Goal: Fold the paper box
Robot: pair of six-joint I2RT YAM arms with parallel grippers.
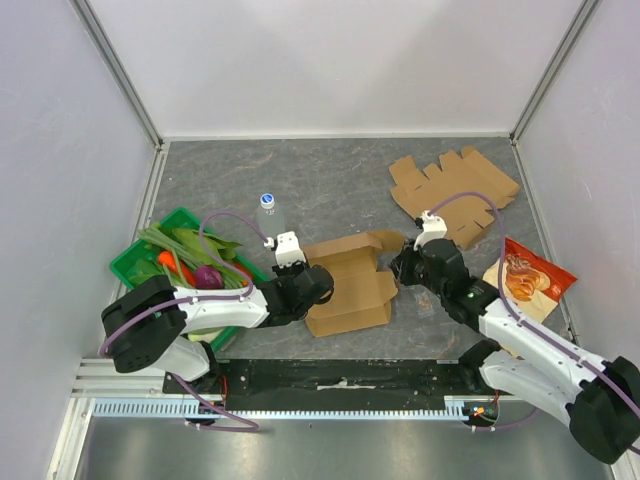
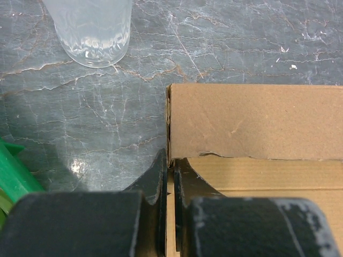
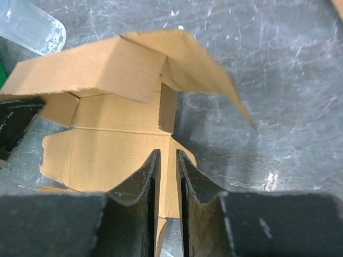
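The brown paper box (image 1: 350,290) lies half-formed in the middle of the table, one flap raised along its far side. My left gripper (image 1: 322,283) is at the box's left edge. In the left wrist view it (image 2: 170,166) is shut on a thin upright cardboard wall of the box (image 2: 252,118). My right gripper (image 1: 400,268) is at the box's right edge. In the right wrist view its jaws (image 3: 167,155) stand a narrow gap apart, just over the edge of the flat box panel (image 3: 107,144), gripping nothing. A folded flap (image 3: 134,64) rises beyond them.
A second flat cardboard blank (image 1: 455,190) lies at the back right. A clear plastic bottle (image 1: 268,210) stands behind the box. A green tray (image 1: 125,262) of vegetables sits at the left. An orange snack packet (image 1: 525,280) lies at the right.
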